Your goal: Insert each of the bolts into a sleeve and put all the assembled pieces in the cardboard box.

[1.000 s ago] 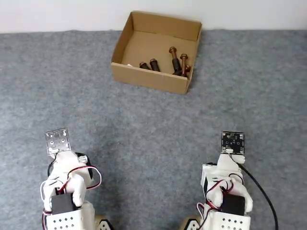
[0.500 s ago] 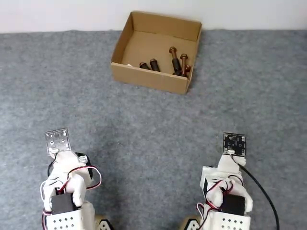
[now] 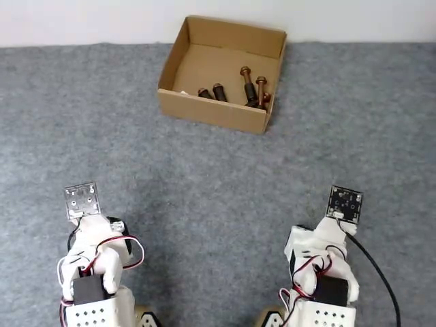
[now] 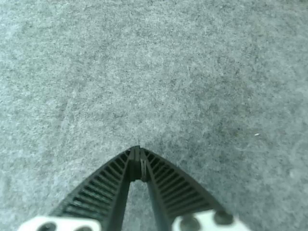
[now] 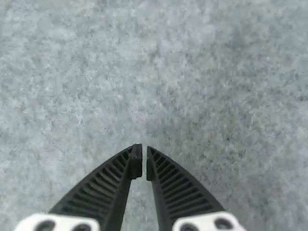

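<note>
Apparently done: pieces lie inside box, far centre. Left gripper jaws pressed together, right gripper jaws a hair apart; both empty, near edge, over carpet. Best: park low, steady, well apart from box.

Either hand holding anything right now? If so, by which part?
Nothing is held. The left hand and the right hand are both shut and empty.
</note>
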Motion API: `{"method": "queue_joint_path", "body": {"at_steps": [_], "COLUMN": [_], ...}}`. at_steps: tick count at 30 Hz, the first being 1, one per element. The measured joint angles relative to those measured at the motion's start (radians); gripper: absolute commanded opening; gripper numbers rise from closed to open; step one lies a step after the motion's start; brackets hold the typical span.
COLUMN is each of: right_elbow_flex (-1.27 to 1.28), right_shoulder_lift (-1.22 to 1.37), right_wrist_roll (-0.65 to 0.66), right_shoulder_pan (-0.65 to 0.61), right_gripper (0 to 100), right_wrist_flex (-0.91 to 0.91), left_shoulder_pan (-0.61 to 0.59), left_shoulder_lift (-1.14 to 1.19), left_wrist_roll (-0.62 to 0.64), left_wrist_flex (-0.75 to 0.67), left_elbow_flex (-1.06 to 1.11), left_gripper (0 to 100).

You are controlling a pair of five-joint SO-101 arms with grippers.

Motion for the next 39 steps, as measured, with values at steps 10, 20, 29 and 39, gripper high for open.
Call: {"method": "queue_joint_path", "body": {"at_steps": [10,20,29,39], "right_elbow_flex": [0.000,0.000,0.000,0.000], "right_shoulder_lift": [0.000,0.000,0.000,0.000], "right_wrist_roll": [-0.009,-0.009,-0.009,-0.009], "right_shoulder_pan": [0.015,0.015,0.015,0.015], "right_gripper": [0.9,0.9,0.9,0.9], "right_wrist_flex": [0.072,0.072,0.072,0.072], "left_shoulder_pan": [0.000,0.000,0.000,0.000], "left_shoulder_lift": [0.000,0.000,0.000,0.000], "left_wrist_roll": [0.000,0.000,0.000,0.000], "left_wrist_flex": [0.000,0.000,0.000,0.000], "left_elbow_flex": [0.000,0.000,0.000,0.000], "left_gripper": [1,1,1,1]}}
